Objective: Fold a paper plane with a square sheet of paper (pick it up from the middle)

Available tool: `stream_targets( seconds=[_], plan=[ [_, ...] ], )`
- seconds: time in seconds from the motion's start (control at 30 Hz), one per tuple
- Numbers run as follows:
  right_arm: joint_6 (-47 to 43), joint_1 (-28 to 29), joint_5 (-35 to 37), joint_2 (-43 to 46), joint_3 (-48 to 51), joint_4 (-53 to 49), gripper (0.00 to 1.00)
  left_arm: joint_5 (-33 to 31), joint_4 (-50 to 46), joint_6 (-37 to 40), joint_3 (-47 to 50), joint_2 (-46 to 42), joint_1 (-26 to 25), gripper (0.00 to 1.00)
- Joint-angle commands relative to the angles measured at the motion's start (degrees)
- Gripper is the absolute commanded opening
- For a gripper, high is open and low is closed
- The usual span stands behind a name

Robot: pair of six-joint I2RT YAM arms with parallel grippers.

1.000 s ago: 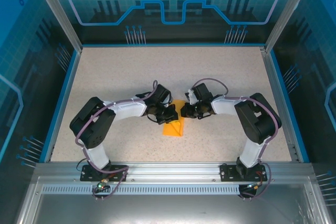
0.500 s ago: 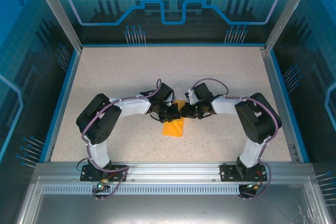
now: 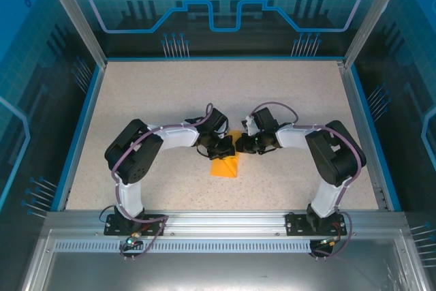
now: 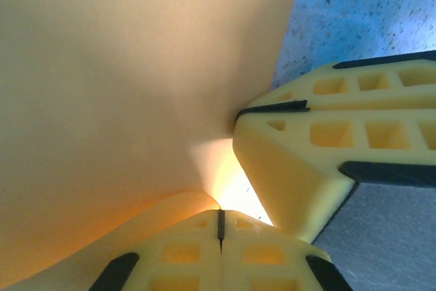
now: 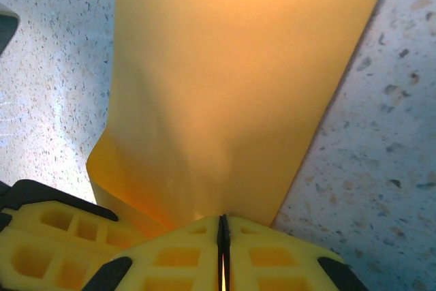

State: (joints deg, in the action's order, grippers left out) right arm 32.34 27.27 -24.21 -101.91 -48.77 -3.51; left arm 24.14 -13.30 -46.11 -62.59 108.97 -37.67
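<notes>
Overhead shot's bright, even, sharp over the desk (image 3: 170,93), blue glow round it. Up close it's soft: a hot glare just above the left hand (image 4: 220,226), sheet of paper (image 4: 122,86) blurred, glowing.

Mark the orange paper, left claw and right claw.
orange paper (image 3: 225,167): top view, its exposed near half.
left claw (image 4: 220,215): left wrist view, seam between closed fingertips.
right claw (image 5: 222,221): right wrist view, seam between closed fingertips.

Left arm (image 3: 170,139), right arm (image 3: 300,135): white links, bulky black joint housings, black base plates. A purple-grey cable (image 3: 272,105) loops behind each wrist. Left gripper (image 4: 220,219), right gripper (image 5: 222,226): yellow fingers (image 5: 170,257) with square lattice pockets and black strips along the outer edges.
</notes>
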Motion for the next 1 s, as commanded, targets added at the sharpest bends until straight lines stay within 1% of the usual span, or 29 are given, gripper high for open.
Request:
stream_targets(
  seconds=[0.0,0.4,0.7,0.97],
  plan=[
    [0.4,-0.8,-2.3,2.4,0.2,0.9,0.11,0.7,-1.9,1.8,-1.5,1.7,-0.6,0.01],
    [0.8,-0.9,-2.9,1.8,0.5,1.5,0.11,1.3,-1.0,2.0,-1.8,2.3,-0.6,0.01],
    [-0.4,-0.9,0.3,0.2,-0.9,-1.8,0.11,1.5,-1.2,2.3,-2.1,2.7,-0.5,0.01],
    [-0.9,-0.6,0.8,-0.7,-1.3,-2.8,0.11,1.6,-1.1,2.4,-2.4,2.8,-0.5,0.01]
  ],
)
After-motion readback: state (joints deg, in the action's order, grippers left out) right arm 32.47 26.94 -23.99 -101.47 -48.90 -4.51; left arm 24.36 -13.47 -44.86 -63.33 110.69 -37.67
